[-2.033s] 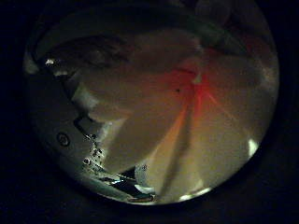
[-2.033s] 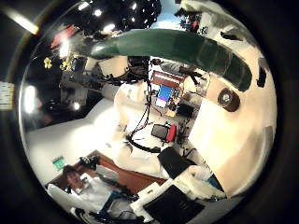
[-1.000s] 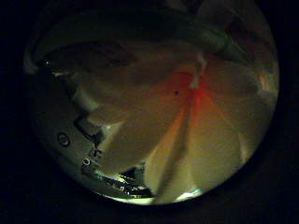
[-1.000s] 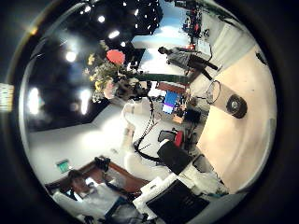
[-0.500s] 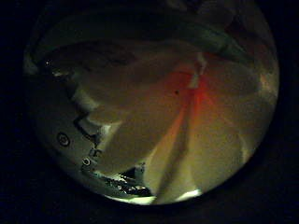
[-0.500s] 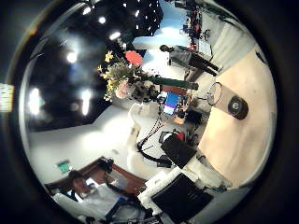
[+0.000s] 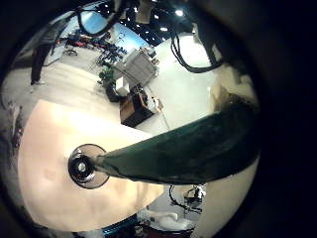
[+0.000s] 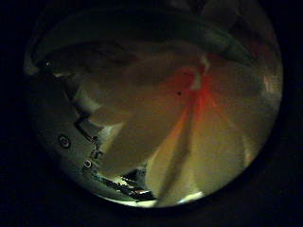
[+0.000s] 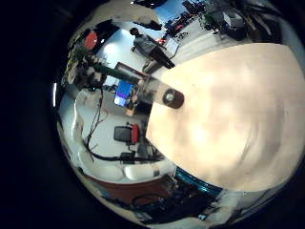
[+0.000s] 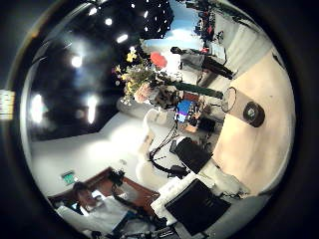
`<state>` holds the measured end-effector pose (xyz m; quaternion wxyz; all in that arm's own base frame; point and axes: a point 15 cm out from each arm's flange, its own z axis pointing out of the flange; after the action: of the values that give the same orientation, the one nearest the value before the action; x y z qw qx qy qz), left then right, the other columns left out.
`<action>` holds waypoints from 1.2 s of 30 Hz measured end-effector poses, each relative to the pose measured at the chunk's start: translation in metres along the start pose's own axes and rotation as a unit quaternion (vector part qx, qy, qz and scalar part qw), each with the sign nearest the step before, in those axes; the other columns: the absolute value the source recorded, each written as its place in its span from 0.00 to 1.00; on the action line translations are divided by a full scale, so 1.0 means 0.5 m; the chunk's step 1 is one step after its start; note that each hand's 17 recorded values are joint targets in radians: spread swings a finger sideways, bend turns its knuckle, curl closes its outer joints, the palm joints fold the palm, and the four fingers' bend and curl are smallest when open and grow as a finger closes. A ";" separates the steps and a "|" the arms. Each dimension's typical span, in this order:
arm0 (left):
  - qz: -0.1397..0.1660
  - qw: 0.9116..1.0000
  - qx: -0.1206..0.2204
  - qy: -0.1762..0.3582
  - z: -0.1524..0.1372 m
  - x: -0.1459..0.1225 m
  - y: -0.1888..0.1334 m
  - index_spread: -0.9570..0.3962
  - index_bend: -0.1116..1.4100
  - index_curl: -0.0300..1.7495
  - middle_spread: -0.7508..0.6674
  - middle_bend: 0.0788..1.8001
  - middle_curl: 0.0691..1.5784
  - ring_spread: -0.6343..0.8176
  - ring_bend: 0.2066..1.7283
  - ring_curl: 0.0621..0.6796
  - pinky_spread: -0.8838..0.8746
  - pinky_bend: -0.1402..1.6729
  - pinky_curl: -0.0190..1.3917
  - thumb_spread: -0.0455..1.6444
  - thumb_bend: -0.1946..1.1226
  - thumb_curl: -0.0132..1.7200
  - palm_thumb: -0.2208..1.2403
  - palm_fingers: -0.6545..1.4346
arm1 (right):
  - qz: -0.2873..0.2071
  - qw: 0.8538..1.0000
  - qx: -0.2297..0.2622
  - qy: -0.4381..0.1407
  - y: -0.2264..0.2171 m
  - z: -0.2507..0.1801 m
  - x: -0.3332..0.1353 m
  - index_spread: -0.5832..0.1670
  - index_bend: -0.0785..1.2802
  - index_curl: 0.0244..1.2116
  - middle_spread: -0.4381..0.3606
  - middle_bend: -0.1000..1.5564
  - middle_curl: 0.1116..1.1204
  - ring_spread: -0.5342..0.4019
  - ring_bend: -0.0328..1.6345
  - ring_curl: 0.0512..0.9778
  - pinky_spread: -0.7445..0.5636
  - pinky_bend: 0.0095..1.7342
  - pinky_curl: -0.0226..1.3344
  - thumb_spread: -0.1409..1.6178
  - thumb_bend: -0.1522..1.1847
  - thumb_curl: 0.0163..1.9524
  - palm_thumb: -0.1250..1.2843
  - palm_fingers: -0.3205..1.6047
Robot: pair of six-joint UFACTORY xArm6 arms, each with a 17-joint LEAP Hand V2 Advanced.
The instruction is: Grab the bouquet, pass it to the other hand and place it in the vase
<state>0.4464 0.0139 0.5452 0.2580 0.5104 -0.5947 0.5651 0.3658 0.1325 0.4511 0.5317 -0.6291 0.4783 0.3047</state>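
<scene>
— Slid closer to the vase (image 10: pixel 249 113) since a second ago, going by the right thumb-side view: bouquet (image 10: pixel 140 78) further along, tip of the wrap now right by the rim. Same read?

— Yep. Starting from the left hand (image 8: pixel 80 142): petals (image 8: pixel 189 113) filling nearly that whole thumb-side view, so right up against the palm. Can't tell the grip from it though, just petals and a bit of hand body.

— And the little-finger side?

— Shows what the thumb side doesn't: wrapped stem (image 7: pixel 188 149) running out from the palm edge, wide there, tapering to a point at the vase (image 7: pixel 87 166). Seen from above: round, clear-walled, upright on the table (image 7: pixel 45 129), dark in the middle. Tip overlapping the rim. Can't say whether actually inside or only over it.

— Right hand?

— Well apart from the bouquet, looking across the table (image 9: pixel 233 124). Only a finger of it showing, so released or clenched: can't tell. Only views with the whole bouquet (image 9: pixel 110 62) though: up off the table, held nearly upright, loose cluster of mixed blooms at the far end, long dark wrap pointing at the vase (image 9: pixel 172 97).

— So bunch at the vase, not clearly in.

— Pretty much.
</scene>
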 end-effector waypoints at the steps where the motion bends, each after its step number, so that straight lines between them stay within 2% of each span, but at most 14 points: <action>1: -0.003 1.000 -0.001 0.001 0.003 -0.008 0.004 0.16 0.48 0.72 0.15 0.60 0.62 0.16 0.85 0.82 0.25 0.88 0.49 0.67 0.14 0.46 0.80 0.84 | 0.000 1.000 0.000 0.000 0.000 0.000 0.000 0.38 0.18 0.21 0.68 0.19 0.23 0.78 0.44 0.19 0.93 0.45 0.25 0.65 0.09 0.22 0.54 0.24; 11: -0.024 0.999 0.006 0.035 0.024 -0.085 0.041 0.15 0.42 0.73 0.15 0.58 0.61 0.16 0.83 0.80 0.24 0.87 0.49 0.63 0.12 0.40 0.70 0.83 | 0.000 1.000 -0.001 -0.001 0.002 0.002 0.008 0.37 0.19 0.23 0.66 0.18 0.22 0.76 0.43 0.17 0.93 0.44 0.23 0.65 0.09 0.22 0.54 0.26; 13: -0.036 0.998 0.015 0.051 0.026 -0.112 0.052 0.16 0.39 0.73 0.16 0.58 0.60 0.15 0.79 0.76 0.23 0.85 0.47 0.62 0.11 0.38 0.66 0.82 | -0.003 1.000 -0.001 -0.001 0.000 0.000 0.005 0.37 0.19 0.23 0.66 0.18 0.22 0.76 0.43 0.17 0.93 0.44 0.23 0.65 0.09 0.22 0.54 0.26; 14: -0.041 0.998 0.019 0.054 0.022 -0.126 0.057 0.16 0.35 0.72 0.16 0.57 0.59 0.14 0.75 0.73 0.22 0.83 0.46 0.62 0.10 0.37 0.62 0.78 | -0.005 1.000 0.001 0.001 -0.003 -0.004 0.003 0.36 0.19 0.24 0.66 0.17 0.22 0.76 0.42 0.17 0.93 0.44 0.22 0.65 0.09 0.22 0.54 0.26; 15: -0.044 0.997 0.021 0.053 0.016 -0.139 0.062 0.17 0.32 0.71 0.16 0.56 0.58 0.13 0.72 0.71 0.21 0.82 0.45 0.62 0.10 0.36 0.59 0.73 | -0.005 1.000 0.003 0.002 -0.004 -0.006 0.002 0.36 0.19 0.24 0.66 0.17 0.22 0.76 0.42 0.17 0.93 0.44 0.22 0.65 0.09 0.22 0.54 0.27; 16: -0.046 0.998 0.018 0.048 0.013 -0.152 0.069 0.21 0.23 0.70 0.20 0.50 0.58 0.16 0.66 0.72 0.21 0.81 0.47 0.61 0.09 0.34 0.55 0.50 | -0.006 1.000 0.004 0.003 -0.005 -0.008 0.001 0.36 0.21 0.25 0.65 0.17 0.22 0.76 0.42 0.16 0.93 0.43 0.22 0.65 0.09 0.22 0.55 0.28; 17: -0.048 0.998 0.011 0.039 0.010 -0.167 0.080 0.28 0.18 0.67 0.30 0.36 0.55 0.26 0.62 0.75 0.29 0.72 0.47 0.61 0.08 0.33 0.50 0.21 | -0.006 1.000 0.004 0.003 -0.005 -0.008 0.002 0.36 0.23 0.25 0.65 0.17 0.21 0.76 0.41 0.16 0.93 0.43 0.21 0.65 0.10 0.22 0.55 0.28; 18: -0.050 0.998 0.001 0.026 0.007 -0.184 0.092 0.33 0.16 0.65 0.37 0.29 0.51 0.34 0.59 0.68 0.37 0.67 0.45 0.60 0.08 0.31 0.47 0.16 | -0.007 1.000 0.004 0.004 -0.005 -0.009 0.001 0.36 0.25 0.26 0.63 0.17 0.21 0.75 0.41 0.15 0.93 0.42 0.21 0.65 0.10 0.22 0.55 0.29; 20: -0.056 0.998 -0.024 -0.003 -0.001 -0.219 0.119 0.43 0.11 0.59 0.54 0.19 0.42 0.52 0.48 0.47 0.54 0.53 0.36 0.58 0.08 0.28 0.39 0.08 | -0.010 1.000 0.001 0.007 -0.001 -0.009 0.000 0.36 0.28 0.28 0.62 0.16 0.20 0.75 0.39 0.15 0.93 0.41 0.20 0.65 0.10 0.22 0.55 0.30; 23: -0.071 0.996 -0.038 -0.044 -0.034 -0.266 0.144 0.55 0.08 0.51 0.72 0.11 0.33 0.68 0.39 0.34 0.70 0.44 0.27 0.55 0.09 0.25 0.32 0.10 | -0.013 1.000 0.000 0.007 0.001 -0.008 0.000 0.35 0.32 0.30 0.62 0.16 0.19 0.74 0.38 0.14 0.94 0.40 0.19 0.65 0.10 0.22 0.56 0.32; 26: -0.099 0.992 -0.030 -0.070 -0.072 -0.303 0.152 0.64 0.08 0.43 0.84 0.07 0.29 0.78 0.34 0.26 0.80 0.38 0.23 0.53 0.11 0.24 0.29 0.13 | -0.014 1.000 0.000 0.007 0.001 -0.008 0.000 0.35 0.35 0.32 0.61 0.16 0.18 0.73 0.38 0.14 0.94 0.40 0.19 0.64 0.10 0.22 0.56 0.33; 30: -0.127 0.984 -0.045 -0.113 -0.120 -0.341 0.189 0.71 0.10 0.33 0.91 0.05 0.24 0.86 0.28 0.21 0.89 0.34 0.19 0.51 0.11 0.23 0.28 0.15 | -0.017 1.000 -0.001 0.006 0.005 -0.007 0.002 0.35 0.37 0.33 0.60 0.16 0.17 0.72 0.38 0.14 0.94 0.39 0.18 0.64 0.10 0.23 0.56 0.34; 36: -0.143 0.979 -0.020 -0.142 -0.192 -0.350 0.223 0.75 0.12 0.23 0.95 0.04 0.18 0.91 0.23 0.16 0.94 0.31 0.16 0.51 0.12 0.21 0.28 0.18 | -0.025 1.000 -0.012 -0.003 0.014 -0.003 0.002 0.34 0.38 0.34 0.59 0.17 0.17 0.69 0.38 0.13 0.95 0.39 0.17 0.64 0.09 0.23 0.56 0.35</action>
<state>0.3811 0.1414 0.3670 0.2593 0.6600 -0.5574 0.4318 0.3594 0.1307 0.4482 0.5331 -0.6462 0.4572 0.2988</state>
